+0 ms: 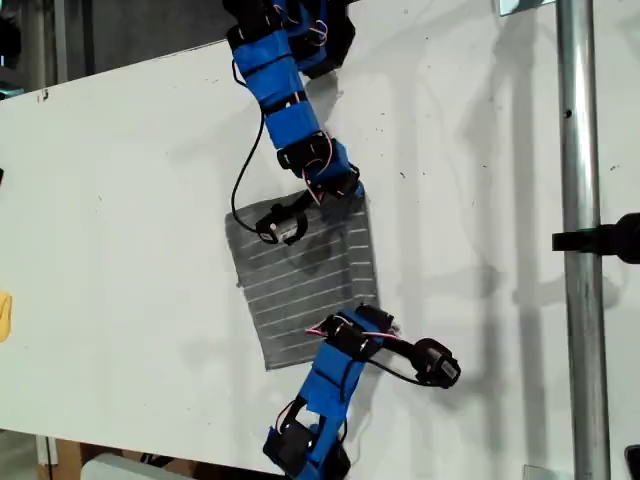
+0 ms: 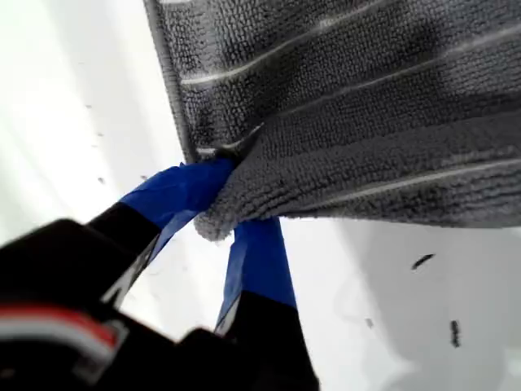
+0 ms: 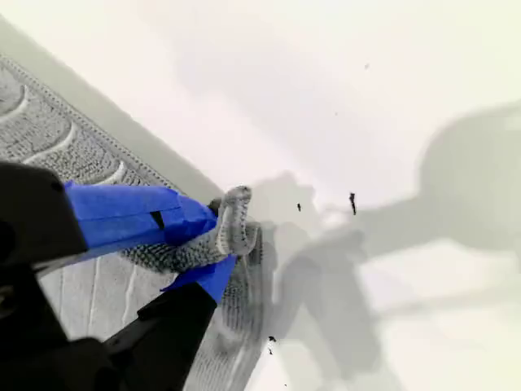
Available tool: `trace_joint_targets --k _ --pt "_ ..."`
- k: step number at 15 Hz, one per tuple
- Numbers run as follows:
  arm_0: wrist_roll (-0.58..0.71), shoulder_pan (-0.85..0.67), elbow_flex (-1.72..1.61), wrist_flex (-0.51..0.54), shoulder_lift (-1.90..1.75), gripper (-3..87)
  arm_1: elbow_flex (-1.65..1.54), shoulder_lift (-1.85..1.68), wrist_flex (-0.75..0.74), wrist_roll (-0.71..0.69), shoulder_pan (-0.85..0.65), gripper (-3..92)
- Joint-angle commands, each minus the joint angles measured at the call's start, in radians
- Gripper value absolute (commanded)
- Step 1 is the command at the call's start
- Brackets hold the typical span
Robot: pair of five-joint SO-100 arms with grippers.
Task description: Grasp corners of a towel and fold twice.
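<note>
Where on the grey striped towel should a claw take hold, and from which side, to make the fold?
Take the towel at its corners, coming in low from outside the cloth over the bare table. It lies flat, so only a corner offers a thin edge to pinch. My first claw and my second claw each pinch a bunched corner that way, both on the exterior view's right side.
</note>
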State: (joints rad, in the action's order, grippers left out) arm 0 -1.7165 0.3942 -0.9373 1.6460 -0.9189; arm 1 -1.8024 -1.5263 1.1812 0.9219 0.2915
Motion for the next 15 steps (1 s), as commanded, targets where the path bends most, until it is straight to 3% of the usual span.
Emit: trace_joint_targets --k 1,3,6,9,12,15 --pt "-0.064 0.115 0.002 0.02 -0.146 -2.9 0.127 -0.112 0.114 0.15 0.143 -0.2" --pt "-0.098 0.098 -0.153 0.018 -0.264 -2.9 0.132 -0.147 0.114 0.15 0.095 -0.2" --pt "-0.026 -0.086 -0.499 -0.011 -0.537 -2.9 0.104 -0.178 0.081 -0.011 -0.153 -0.2" --pt "0.209 -0.364 -0.739 -0.13 -0.767 -2.9 0.091 -0.186 0.008 -0.238 -0.469 -0.2" --pt "0.446 -0.601 -0.749 -0.135 -0.764 -2.9 0.138 -0.121 -0.071 -0.433 -0.739 -0.2" --pt "0.58 -0.782 -0.689 -0.087 -0.782 -2.9 0.279 -0.052 -0.089 -0.578 -0.893 -0.2"
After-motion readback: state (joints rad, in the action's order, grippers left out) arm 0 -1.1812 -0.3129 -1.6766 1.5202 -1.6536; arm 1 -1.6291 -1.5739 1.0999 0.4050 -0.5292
